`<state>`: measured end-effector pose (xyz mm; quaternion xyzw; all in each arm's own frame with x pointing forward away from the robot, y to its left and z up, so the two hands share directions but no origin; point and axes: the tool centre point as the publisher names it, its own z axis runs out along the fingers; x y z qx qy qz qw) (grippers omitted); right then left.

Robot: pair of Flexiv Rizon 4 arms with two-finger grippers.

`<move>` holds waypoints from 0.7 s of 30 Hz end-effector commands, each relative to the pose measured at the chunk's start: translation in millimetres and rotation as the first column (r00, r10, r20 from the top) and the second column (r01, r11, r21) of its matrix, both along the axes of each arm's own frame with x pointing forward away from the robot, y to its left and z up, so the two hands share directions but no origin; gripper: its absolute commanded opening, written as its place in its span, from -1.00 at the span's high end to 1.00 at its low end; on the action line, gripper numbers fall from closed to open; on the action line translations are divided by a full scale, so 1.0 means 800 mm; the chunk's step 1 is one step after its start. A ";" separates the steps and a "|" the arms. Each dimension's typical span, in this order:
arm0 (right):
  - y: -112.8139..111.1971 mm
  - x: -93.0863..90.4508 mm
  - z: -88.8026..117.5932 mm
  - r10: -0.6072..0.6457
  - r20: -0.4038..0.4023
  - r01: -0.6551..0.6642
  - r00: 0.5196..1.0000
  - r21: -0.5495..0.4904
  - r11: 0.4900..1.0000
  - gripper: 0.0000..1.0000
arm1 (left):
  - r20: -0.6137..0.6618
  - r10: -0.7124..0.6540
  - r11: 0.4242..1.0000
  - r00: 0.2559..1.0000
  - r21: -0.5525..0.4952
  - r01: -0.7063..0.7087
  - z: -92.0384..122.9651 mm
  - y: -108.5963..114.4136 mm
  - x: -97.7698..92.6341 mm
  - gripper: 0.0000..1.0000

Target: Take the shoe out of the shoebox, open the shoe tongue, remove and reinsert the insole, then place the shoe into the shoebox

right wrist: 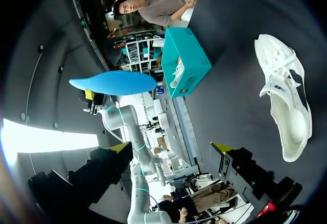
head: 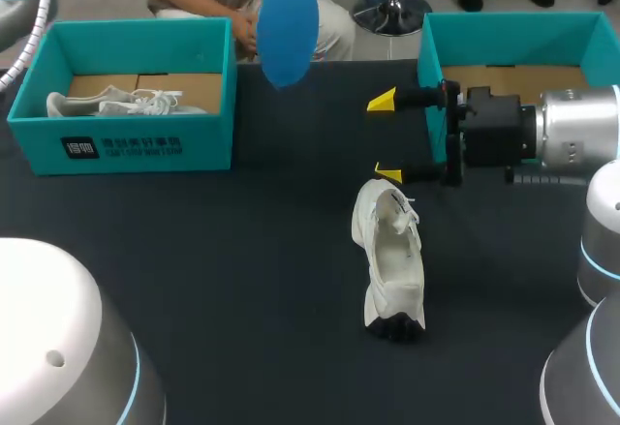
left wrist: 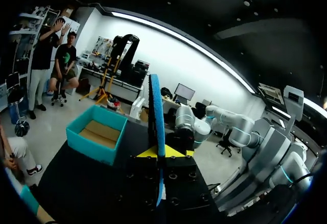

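Two states: your left jaws pinch blue insole (left wrist: pixel 157 112); right jaws spread wide beside white shoe (head: pixel 392 260) on desk (head: pixel 242 251).

Soft, even light falls from overhead on the dark bench (head: pixel 242 280). The white shoe (head: pixel 392 270) stands out bright against it, evenly lit. The right arm (head: pixel 576 125) carries a pale sheen on its silver casing. In the left wrist view a ceiling strip light (left wrist: pixel 179 38) glares white behind the blue insole (left wrist: pixel 157 117) — in the right wrist view a burnt-out white patch (right wrist: pixel 46 140) swallows part of the room.
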<state>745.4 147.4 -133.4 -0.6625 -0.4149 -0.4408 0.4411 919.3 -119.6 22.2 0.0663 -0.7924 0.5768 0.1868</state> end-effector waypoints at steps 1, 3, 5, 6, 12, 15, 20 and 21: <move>0.002 -0.001 0.000 -0.003 -0.001 0.003 1.000 -0.002 1.000 -1.00 | 0.361 0.053 0.995 0.931 -0.093 -0.021 0.007 0.034 -0.033 1.00; 0.002 -0.001 0.000 -0.003 -0.001 0.003 1.000 -0.002 1.000 -1.00 | 0.445 0.055 0.990 0.894 -0.143 0.011 0.006 0.044 -0.045 1.00; 0.002 -0.001 0.000 -0.003 -0.001 0.003 1.000 -0.002 1.000 -1.00 | 0.515 0.070 0.988 0.854 -0.156 0.013 0.003 0.051 -0.054 1.00; 0.002 -0.001 0.000 -0.003 -0.001 0.003 1.000 -0.002 1.000 -1.00 | 0.526 0.076 0.985 0.847 -0.169 0.017 0.001 0.054 -0.058 1.00; 0.002 -0.001 0.000 -0.003 -0.001 0.003 1.000 -0.002 1.000 -1.00 | 0.631 0.118 0.982 0.767 -0.191 0.006 -0.018 0.059 -0.080 1.00; 0.002 -0.001 0.000 -0.003 -0.001 0.003 1.000 -0.002 1.000 -1.00 | 0.683 0.124 0.979 0.720 -0.204 0.025 -0.030 0.060 -0.096 1.00; 0.002 -0.001 0.000 -0.003 -0.001 0.003 1.000 -0.002 1.000 -1.00 | 0.729 0.134 0.973 0.671 -0.225 0.050 -0.043 0.062 -0.113 1.00; 0.002 -0.001 0.000 -0.003 -0.001 0.003 1.000 -0.002 1.000 -1.00 | 0.744 0.136 0.973 0.654 -0.225 0.054 -0.045 0.062 -0.116 1.00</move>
